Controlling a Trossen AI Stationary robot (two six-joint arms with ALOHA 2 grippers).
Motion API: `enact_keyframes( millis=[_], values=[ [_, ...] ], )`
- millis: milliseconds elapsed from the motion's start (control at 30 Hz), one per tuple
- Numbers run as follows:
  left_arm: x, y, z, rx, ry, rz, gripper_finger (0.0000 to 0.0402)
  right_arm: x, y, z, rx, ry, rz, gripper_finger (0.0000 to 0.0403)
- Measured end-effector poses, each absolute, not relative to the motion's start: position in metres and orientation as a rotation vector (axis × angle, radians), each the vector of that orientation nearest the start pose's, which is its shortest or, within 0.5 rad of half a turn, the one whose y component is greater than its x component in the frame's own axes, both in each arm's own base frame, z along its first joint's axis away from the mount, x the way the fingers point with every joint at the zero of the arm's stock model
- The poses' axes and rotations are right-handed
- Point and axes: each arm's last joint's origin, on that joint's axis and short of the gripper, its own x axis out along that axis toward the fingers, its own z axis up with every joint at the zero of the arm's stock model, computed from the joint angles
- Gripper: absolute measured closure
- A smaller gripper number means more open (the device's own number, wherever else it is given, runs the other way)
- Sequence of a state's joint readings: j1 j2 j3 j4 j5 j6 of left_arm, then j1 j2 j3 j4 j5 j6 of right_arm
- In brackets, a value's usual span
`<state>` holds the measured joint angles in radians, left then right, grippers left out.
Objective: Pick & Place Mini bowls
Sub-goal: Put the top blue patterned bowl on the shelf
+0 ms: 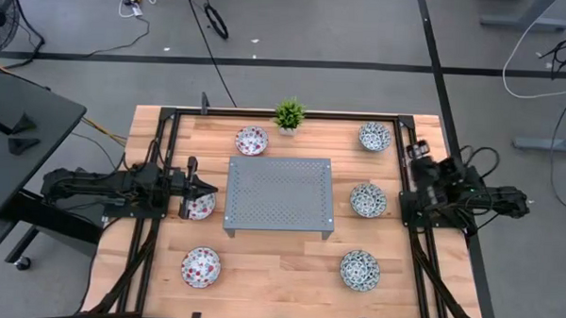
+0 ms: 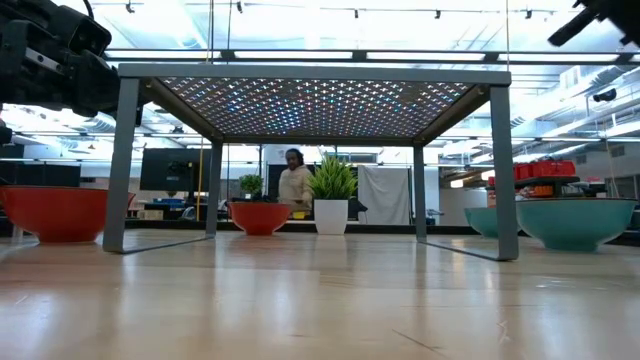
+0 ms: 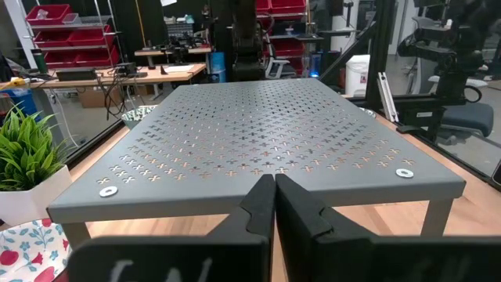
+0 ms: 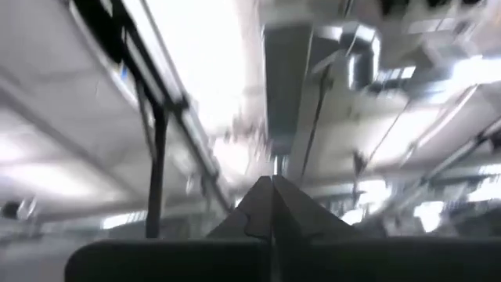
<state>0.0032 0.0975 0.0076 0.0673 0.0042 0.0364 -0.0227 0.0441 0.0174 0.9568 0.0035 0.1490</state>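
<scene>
Six mini bowls rest on their bases around a grey perforated rack (image 1: 280,195). The red-spotted ones are at the far left (image 1: 252,140), left middle (image 1: 198,206) and near left (image 1: 201,267). The blue-patterned ones are at the far right (image 1: 374,136), right middle (image 1: 367,200) and near right (image 1: 359,269). My left gripper (image 3: 274,188) is shut and level. It points at the rack's left side, just above the left-middle bowl (image 3: 27,251). My right gripper (image 4: 272,188) is shut and tipped upward at the table's right edge (image 2: 570,30). It holds nothing.
A small potted plant (image 1: 289,114) stands at the far edge behind the rack. The rack stands on four legs (image 2: 120,160) with open room beneath it. Black frame rails (image 1: 160,164) run along both table sides. A person (image 2: 294,180) stands in the room beyond.
</scene>
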Motion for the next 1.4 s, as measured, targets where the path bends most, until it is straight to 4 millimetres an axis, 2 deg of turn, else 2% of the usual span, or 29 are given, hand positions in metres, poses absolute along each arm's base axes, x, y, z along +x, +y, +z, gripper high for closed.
enact_keyframes(
  millis=[167, 333, 900, 1133, 1400],
  values=[
    [0.103, 0.000, 0.165, 0.036, 0.023, -0.001, 0.0383, 0.045, -0.005, 0.261, 0.202, -1.114, -0.054, 0.0392],
    [0.103, 0.000, 0.165, 0.036, 0.023, -0.001, 0.0383, 0.029, -0.006, 0.291, 0.204, -1.197, -0.090, 0.0392],
    [0.103, 0.000, 0.165, 0.036, 0.023, -0.001, 0.0383, -0.028, -0.007, 0.389, 0.189, -1.240, -0.244, 0.0392],
    [0.103, 0.000, 0.165, 0.036, 0.023, -0.001, 0.0383, -0.024, -0.007, 0.431, 0.163, -1.159, -0.261, 0.0392],
    [0.103, 0.000, 0.165, 0.036, 0.022, -0.001, 0.0383, -0.002, -0.008, 0.480, 0.138, -0.968, -0.272, 0.0392]
  ],
)
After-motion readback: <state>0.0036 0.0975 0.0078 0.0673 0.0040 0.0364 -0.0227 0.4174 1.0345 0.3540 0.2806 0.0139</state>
